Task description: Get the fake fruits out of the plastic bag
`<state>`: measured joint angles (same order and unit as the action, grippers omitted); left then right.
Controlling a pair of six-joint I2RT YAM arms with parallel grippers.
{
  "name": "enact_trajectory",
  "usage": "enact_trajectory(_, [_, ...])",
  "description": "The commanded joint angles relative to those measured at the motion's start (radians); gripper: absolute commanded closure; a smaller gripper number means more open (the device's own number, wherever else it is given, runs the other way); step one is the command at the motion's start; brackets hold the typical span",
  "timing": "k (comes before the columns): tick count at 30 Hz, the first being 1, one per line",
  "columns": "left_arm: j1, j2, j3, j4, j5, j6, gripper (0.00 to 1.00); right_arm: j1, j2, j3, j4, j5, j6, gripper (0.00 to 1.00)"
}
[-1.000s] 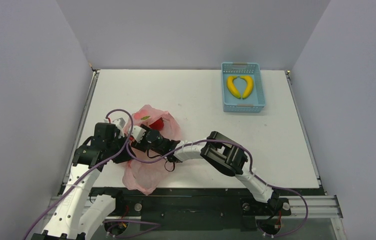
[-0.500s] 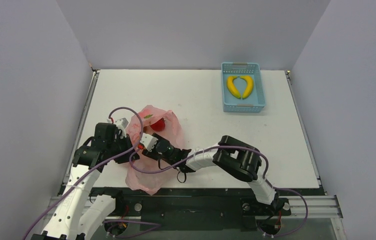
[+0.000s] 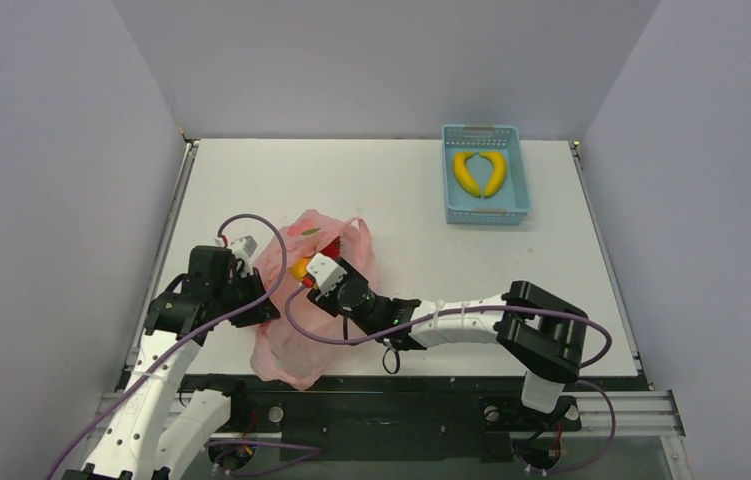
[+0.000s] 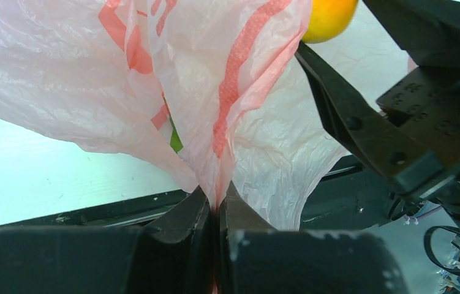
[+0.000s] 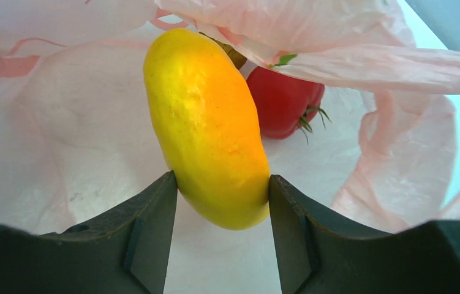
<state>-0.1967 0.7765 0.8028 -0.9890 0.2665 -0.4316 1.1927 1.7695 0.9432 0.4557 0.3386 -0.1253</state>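
White tabletop [image 3: 401,200] bears the crinkly translucent pink plastic bag [image 3: 291,350] near its left front. Left gripper [image 4: 218,199] pinches a bag fold tight. Inside the bag, right gripper [image 5: 222,193] clamps the smooth orange-yellow mango [image 5: 206,122], with the red tomato [image 5: 279,104] behind it, perhaps touching.

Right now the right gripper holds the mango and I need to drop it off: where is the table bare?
Bare table lies between bag and basket, beyond the bag toward the far-left corner, and between basket and right arm. Crowded near-left: bag, left gripper, right gripper with mango.
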Motion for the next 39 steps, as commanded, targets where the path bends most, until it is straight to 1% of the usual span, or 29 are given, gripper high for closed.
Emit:
enact_trajectory(1, [-0.001, -0.007, 0.024, 0.047, 0.015, 0.018, 0.99, 0.002, -0.088, 0.003, -0.120, 0.007, 0.062, 1.00])
enact_trajectory(4, [-0.002, -0.014, 0.025, 0.047, 0.017, 0.017, 0.99, 0.002, -0.153, -0.025, -0.144, -0.027, 0.094, 1.00])
enact_trajectory(7, [-0.002, -0.012, 0.026, 0.048, 0.017, 0.019, 0.99, 0.002, -0.257, -0.082, -0.137, -0.083, 0.123, 1.00])
enact_trajectory(9, [-0.002, -0.010, 0.025, 0.049, 0.017, 0.019, 0.99, 0.001, -0.322, -0.100, -0.147, -0.082, 0.138, 1.00])
enact_trajectory(14, [-0.001, -0.010, 0.025, 0.050, 0.025, 0.022, 0.99, 0.001, -0.464, -0.121, -0.161, -0.002, 0.147, 1.00])
enact_trajectory(18, [-0.001, -0.014, 0.025, 0.049, 0.021, 0.019, 0.99, -0.012, -0.574, -0.171, -0.063, 0.086, 0.111, 1.00])
enact_trajectory(20, [-0.002, -0.019, 0.024, 0.050, 0.022, 0.019, 0.99, -0.068, -0.609, -0.183, -0.003, 0.117, 0.118, 1.00])
enact_trajectory(21, [-0.003, -0.023, 0.024, 0.050, 0.023, 0.021, 0.99, -0.090, -0.620, -0.175, -0.001, 0.118, 0.122, 1.00])
enact_trajectory(22, [-0.003, -0.024, 0.024, 0.050, 0.022, 0.021, 0.99, -0.139, -0.623, -0.169, -0.007, 0.121, 0.150, 1.00])
enact_trajectory(25, [-0.002, -0.028, 0.025, 0.052, 0.017, 0.018, 0.99, -0.233, -0.600, -0.101, -0.046, 0.165, 0.206, 1.00])
enact_trajectory(27, [-0.001, -0.034, 0.025, 0.051, 0.013, 0.016, 0.99, -0.301, -0.560, -0.041, -0.100, 0.233, 0.265, 1.00])
enact_trajectory(29, [-0.003, -0.042, 0.025, 0.050, 0.013, 0.016, 0.99, -0.380, -0.504, 0.040, -0.184, 0.303, 0.333, 1.00])
enact_trajectory(30, [-0.004, -0.044, 0.025, 0.050, 0.014, 0.017, 0.99, -0.437, -0.457, 0.071, -0.261, 0.323, 0.358, 1.00])
enact_trajectory(31, [-0.003, -0.044, 0.025, 0.050, 0.015, 0.017, 0.99, -0.468, -0.432, 0.131, -0.295, 0.324, 0.393, 1.00])
enact_trajectory(32, [-0.004, -0.045, 0.025, 0.050, 0.014, 0.017, 0.99, -0.523, -0.382, 0.157, -0.345, 0.318, 0.403, 1.00])
enact_trajectory(35, [-0.004, -0.048, 0.025, 0.050, 0.010, 0.015, 0.99, -0.622, -0.288, 0.273, -0.403, 0.314, 0.433, 1.00])
enact_trajectory(36, [-0.004, -0.051, 0.025, 0.050, 0.009, 0.015, 0.99, -0.670, -0.237, 0.299, -0.436, 0.297, 0.445, 1.00])
enact_trajectory(39, [-0.003, -0.058, 0.025, 0.049, 0.009, 0.014, 0.99, -0.801, -0.125, 0.455, -0.549, 0.196, 0.528, 1.00])
